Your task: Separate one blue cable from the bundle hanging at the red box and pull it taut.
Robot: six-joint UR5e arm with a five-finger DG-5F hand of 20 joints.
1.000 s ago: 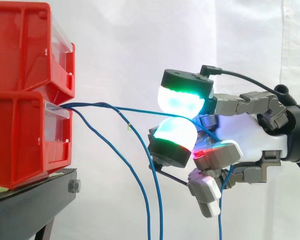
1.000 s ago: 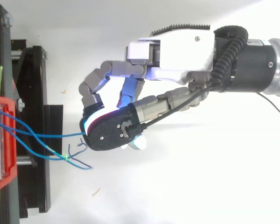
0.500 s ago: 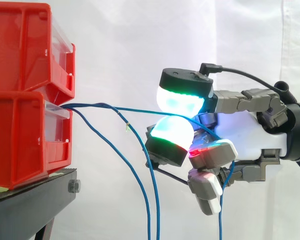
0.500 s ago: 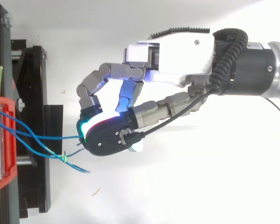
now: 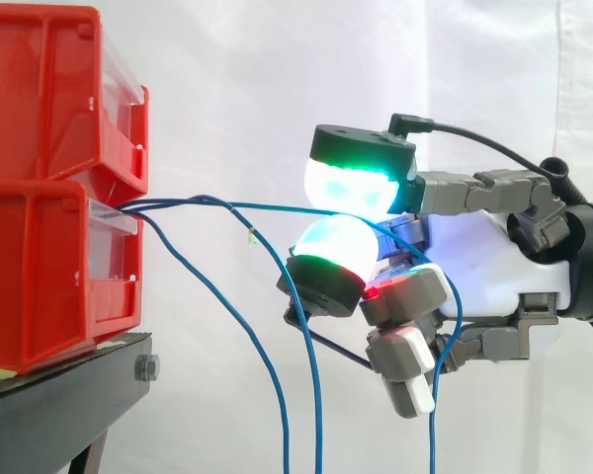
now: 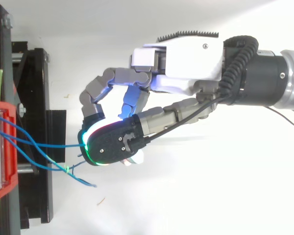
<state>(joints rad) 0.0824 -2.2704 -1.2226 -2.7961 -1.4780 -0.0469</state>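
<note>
Two red bins are stacked on a black stand at the left. Several thin blue cables leave the front of the lower bin. One blue cable runs almost level to the right and passes between two green-glowing pads of my hand, which pinch it. In the top view the same cable reaches the hand under its dark fingertip. The other cables sag and hang down below the hand. The cable's far part drops behind the hand's lower fingers.
A small green tag sits on one hanging cable, and loose cable ends spread below the fingertip in the top view. A white curtain forms the background. The black stand's frame lies left of the hand.
The hand has shifted a little toward the bins and slightly upward, still pinching the cable. The pinched cable now lies more level; the hanging cables swung slightly.
</note>
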